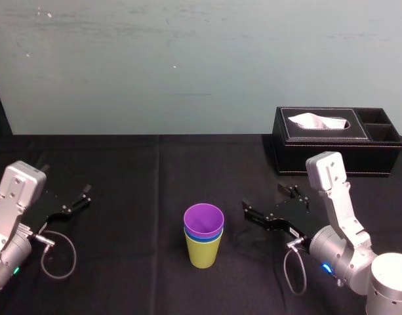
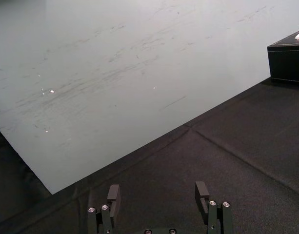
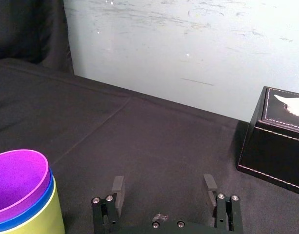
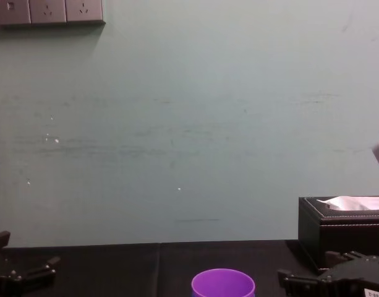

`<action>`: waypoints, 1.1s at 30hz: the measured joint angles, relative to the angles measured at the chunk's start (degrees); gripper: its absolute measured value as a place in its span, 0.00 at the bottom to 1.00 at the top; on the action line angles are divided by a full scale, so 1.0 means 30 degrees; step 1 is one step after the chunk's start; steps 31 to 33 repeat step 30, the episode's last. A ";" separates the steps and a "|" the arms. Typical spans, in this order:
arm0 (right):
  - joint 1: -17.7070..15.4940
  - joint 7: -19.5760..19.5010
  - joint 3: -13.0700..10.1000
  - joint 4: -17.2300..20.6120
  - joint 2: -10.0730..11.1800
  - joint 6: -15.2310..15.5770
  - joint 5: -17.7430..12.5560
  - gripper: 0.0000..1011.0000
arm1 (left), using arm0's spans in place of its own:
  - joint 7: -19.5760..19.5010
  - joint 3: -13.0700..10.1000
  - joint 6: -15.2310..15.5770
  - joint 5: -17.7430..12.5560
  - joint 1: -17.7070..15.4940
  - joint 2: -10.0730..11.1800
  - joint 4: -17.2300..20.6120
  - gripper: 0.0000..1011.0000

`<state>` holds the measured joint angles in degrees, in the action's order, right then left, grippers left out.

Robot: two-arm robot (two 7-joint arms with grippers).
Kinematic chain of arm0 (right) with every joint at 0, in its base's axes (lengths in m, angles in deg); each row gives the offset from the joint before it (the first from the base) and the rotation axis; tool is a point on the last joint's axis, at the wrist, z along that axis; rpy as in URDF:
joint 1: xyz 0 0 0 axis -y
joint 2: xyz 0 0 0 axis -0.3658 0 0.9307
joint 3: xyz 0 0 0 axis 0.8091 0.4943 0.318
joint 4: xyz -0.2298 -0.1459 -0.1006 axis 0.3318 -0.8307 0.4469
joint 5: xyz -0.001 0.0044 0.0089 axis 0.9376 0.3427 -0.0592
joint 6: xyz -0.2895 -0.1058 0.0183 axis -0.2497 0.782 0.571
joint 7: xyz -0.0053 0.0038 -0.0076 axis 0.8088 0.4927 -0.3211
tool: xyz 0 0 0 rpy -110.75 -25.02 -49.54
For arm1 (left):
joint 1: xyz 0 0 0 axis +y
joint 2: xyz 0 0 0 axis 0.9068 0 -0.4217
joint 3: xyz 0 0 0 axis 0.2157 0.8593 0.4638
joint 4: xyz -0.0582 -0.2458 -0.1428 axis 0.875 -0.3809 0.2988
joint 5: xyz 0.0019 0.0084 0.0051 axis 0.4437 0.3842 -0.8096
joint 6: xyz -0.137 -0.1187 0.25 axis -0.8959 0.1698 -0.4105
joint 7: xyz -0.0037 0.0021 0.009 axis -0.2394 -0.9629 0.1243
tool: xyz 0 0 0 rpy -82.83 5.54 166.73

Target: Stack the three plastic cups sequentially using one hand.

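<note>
- The left hand [image 2: 158,195] sits low over the left side of the black worktop [image 1: 122,177]. Its fingers are spread apart and hold nothing, and it is well apart from the cups.
- The three cups stand nested upright at the worktop's middle: the purple cup [image 1: 203,220] sits inside the blue cup [image 1: 203,239], and both sit inside the yellow-green cup [image 1: 202,256].
- The right hand [image 3: 163,187] is near the yellow-green cup's right side, not touching it, fingers apart and empty.
- A tissue box [image 1: 338,141] stands at the far right.

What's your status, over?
Left claw open, parked left. Right claw open, beside the three cups, not touching. Cups nested upright. Tissue box far right, no obstruction.
</note>
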<state>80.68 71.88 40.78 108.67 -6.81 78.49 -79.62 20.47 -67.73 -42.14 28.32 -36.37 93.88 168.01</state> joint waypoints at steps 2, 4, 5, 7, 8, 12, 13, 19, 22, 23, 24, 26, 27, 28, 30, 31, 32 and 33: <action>0.0001 0.0001 0.0000 0.0000 0.0000 -0.0001 0.0000 0.99 | 0.0000 0.0000 -0.0002 -0.0001 0.0000 0.0000 0.0000 0.99; 0.0000 0.0001 0.0000 0.0000 0.0000 -0.0001 0.0000 0.99 | 0.0000 0.0001 -0.0001 0.0000 0.0000 0.0000 0.0000 0.99; 0.0001 0.0001 0.0000 0.0001 0.0000 -0.0001 0.0000 0.99 | 0.0000 0.0000 -0.0002 0.0000 0.0000 0.0001 0.0000 0.99; 0.0001 0.0000 0.0000 0.0001 -0.0001 0.0000 0.0000 0.99 | 0.0001 0.0000 -0.0001 0.0000 0.0000 0.0000 0.0000 0.99; 0.0000 0.0001 0.0000 0.0000 0.0000 0.0000 0.0000 0.99 | 0.0000 0.0000 -0.0001 -0.0001 -0.0001 0.0000 0.0000 0.99; 0.0000 0.0000 0.0000 0.0000 -0.0001 0.0000 0.0000 0.99 | 0.0000 0.0000 0.0000 0.0001 -0.0001 0.0000 0.0000 0.99; 0.0001 0.0001 0.0000 0.0000 0.0000 0.0000 0.0001 0.99 | 0.0000 0.0000 -0.0001 0.0000 0.0000 -0.0001 0.0000 0.99; 0.0001 0.0000 0.0000 0.0000 0.0000 0.0000 0.0000 0.99 | 0.0000 0.0001 0.0000 0.0000 0.0000 0.0000 0.0000 0.99; 0.0001 0.0001 0.0000 0.0000 0.0000 -0.0001 0.0001 0.99 | 0.0000 0.0001 -0.0001 0.0000 0.0000 0.0000 0.0000 0.99; 0.0001 0.0001 0.0000 -0.0001 0.0000 0.0000 0.0000 0.99 | 0.0000 0.0001 0.0000 -0.0001 -0.0001 0.0000 0.0000 0.99; 0.0001 0.0001 0.0000 0.0000 -0.0001 -0.0001 0.0001 0.99 | 0.0000 0.0001 -0.0001 0.0000 -0.0001 0.0000 0.0000 0.99; 0.0001 0.0000 0.0000 0.0000 0.0000 -0.0001 0.0000 0.99 | 0.0000 0.0001 -0.0001 0.0000 0.0000 -0.0001 0.0000 0.99; 0.0001 0.0000 0.0000 0.0001 -0.0001 0.0000 0.0000 0.99 | 0.0000 0.0000 -0.0001 -0.0001 0.0001 0.0000 0.0000 0.99; 0.0001 0.0001 0.0000 0.0000 0.0000 -0.0001 0.0000 0.99 | 0.0000 0.0001 -0.0001 0.0000 0.0000 0.0000 0.0000 0.99; 0.0000 0.0000 0.0000 0.0000 0.0000 0.0000 0.0000 0.99 | 0.0001 0.0000 -0.0001 0.0001 0.0000 0.0000 0.0000 0.99; 0.0000 0.0000 0.0000 0.0000 0.0000 0.0000 0.0000 0.99 | 0.0001 0.0000 -0.0001 0.0001 0.0000 0.0000 0.0000 0.99; 0.0000 0.0000 0.0000 0.0000 0.0000 0.0000 0.0000 0.99 | 0.0001 0.0000 -0.0001 0.0001 0.0000 0.0000 0.0000 0.99; 0.0000 0.0000 0.0000 0.0000 0.0000 0.0000 0.0000 0.99 | 0.0001 0.0000 -0.0001 0.0001 0.0000 0.0000 0.0000 0.99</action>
